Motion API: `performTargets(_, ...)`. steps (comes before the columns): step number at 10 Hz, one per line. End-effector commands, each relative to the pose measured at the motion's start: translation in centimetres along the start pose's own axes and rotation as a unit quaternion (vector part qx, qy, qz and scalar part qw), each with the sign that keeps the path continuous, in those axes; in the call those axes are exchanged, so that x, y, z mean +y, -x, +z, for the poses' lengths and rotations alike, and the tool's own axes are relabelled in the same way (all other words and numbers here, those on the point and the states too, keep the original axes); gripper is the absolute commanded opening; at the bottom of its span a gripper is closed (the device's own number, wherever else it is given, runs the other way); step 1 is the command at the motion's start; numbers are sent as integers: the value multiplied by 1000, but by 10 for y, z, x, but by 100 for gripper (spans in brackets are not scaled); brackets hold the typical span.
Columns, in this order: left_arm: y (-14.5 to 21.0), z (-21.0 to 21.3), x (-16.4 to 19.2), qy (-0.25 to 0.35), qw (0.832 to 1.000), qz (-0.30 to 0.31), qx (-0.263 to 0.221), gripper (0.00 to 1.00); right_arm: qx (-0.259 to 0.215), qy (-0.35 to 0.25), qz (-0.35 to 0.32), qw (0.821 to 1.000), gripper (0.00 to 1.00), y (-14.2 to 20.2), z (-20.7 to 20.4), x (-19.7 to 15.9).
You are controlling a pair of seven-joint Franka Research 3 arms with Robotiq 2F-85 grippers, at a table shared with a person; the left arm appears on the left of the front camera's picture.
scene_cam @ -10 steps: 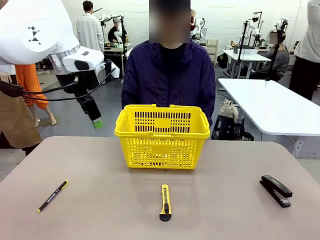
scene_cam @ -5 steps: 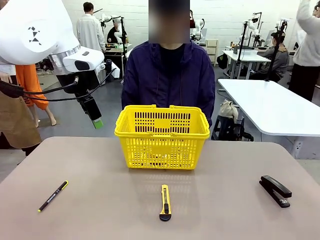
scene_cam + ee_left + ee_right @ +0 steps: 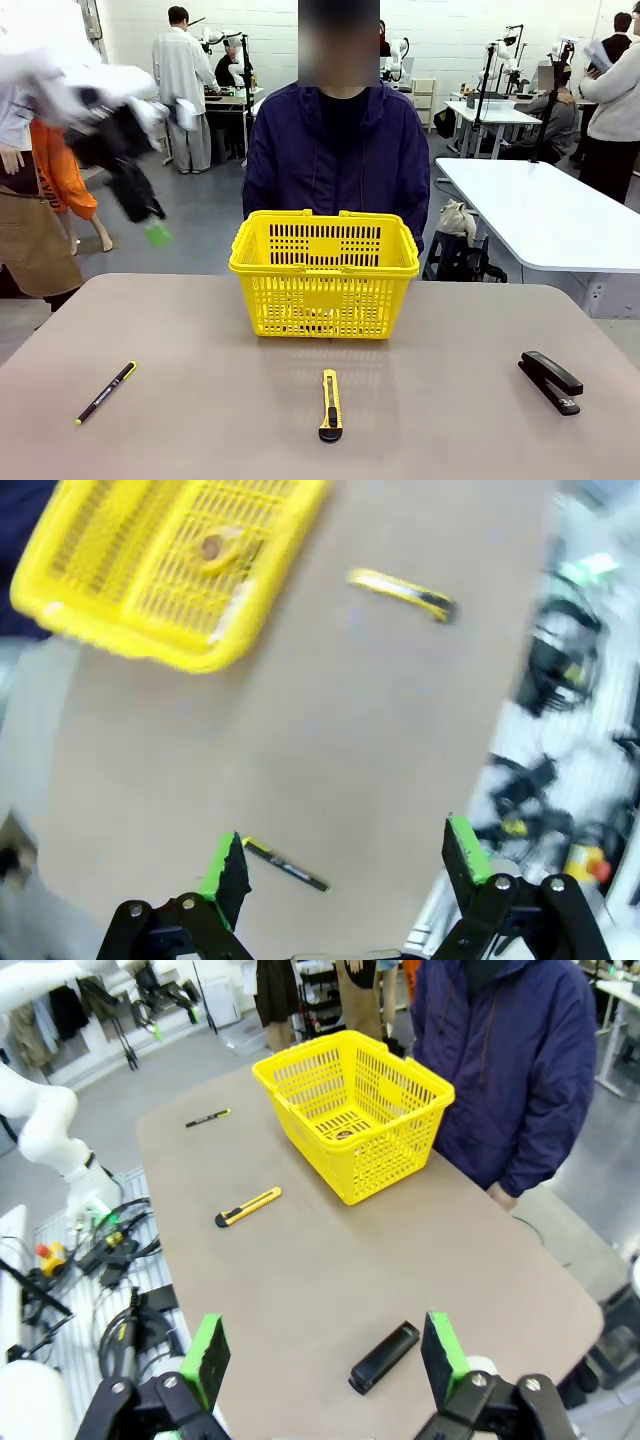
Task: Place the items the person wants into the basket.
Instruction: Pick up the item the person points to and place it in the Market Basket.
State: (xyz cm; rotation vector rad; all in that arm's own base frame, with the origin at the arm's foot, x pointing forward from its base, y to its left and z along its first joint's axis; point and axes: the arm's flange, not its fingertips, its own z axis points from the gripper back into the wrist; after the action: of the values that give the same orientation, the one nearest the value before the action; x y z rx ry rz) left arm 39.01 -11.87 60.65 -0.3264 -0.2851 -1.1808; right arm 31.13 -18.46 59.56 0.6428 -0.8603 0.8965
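While the left gripper (image 3: 155, 232) hangs blurred high at the far left, its green fingers (image 3: 222, 865) stand wide apart with nothing between them. Below it, the black pen (image 3: 287, 866) lies on the table (image 3: 200, 330), near left. The right gripper (image 3: 323, 1355) is spread wide too, empty, over the right end, with the black stapler (image 3: 384, 1357) well below it. Well apart from both, the utility knife (image 3: 330, 404) lies near centre, just on the near side of the yellow basket (image 3: 325, 300). The person (image 3: 340, 150) stands at the far edge.
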Motion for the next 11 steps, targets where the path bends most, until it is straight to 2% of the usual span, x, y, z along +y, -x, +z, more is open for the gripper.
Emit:
performTargets(1, 56, 83, 4, 123, 990, -50, -56, 100, -19, -3, 7, 1000, 100, -1, -1, 0)
performTargets(2, 89, 112, 0, 128, 982, -79, -113, 100, -19, -3, 7, 1000, 100, -1, -1, 0)
performTargets(3, 117, 143, 19, 116, 976, -98, -156, 100, -19, -3, 7, 1000, 100, -1, -1, 0)
performTargets(4, 149, 163, 33, 93, 972, -94, -196, 100, -19, -3, 7, 1000, 100, -1, -1, 0)
performTargets(5, 181, 166, 32, 55, 970, -72, -224, 100, -19, -3, 7, 1000, 100, -1, -1, 0)
performTargets(6, 210, 164, 30, 22, 968, -52, -243, 100, -19, -3, 7, 1000, 100, -1, -1, 0)
performTargets(8, 241, 164, 31, -5, 964, -46, -262, 100, -19, -3, 7, 1000, 100, -1, -1, 0)
performTargets(9, 252, 161, 19, -3, 962, -47, -268, 100, -19, -3, 7, 1000, 100, -1, -1, 0)
performTargets(11, 256, 163, 19, 4, 962, -50, -268, 100, -19, -3, 7, 1000, 100, -1, -1, 0)
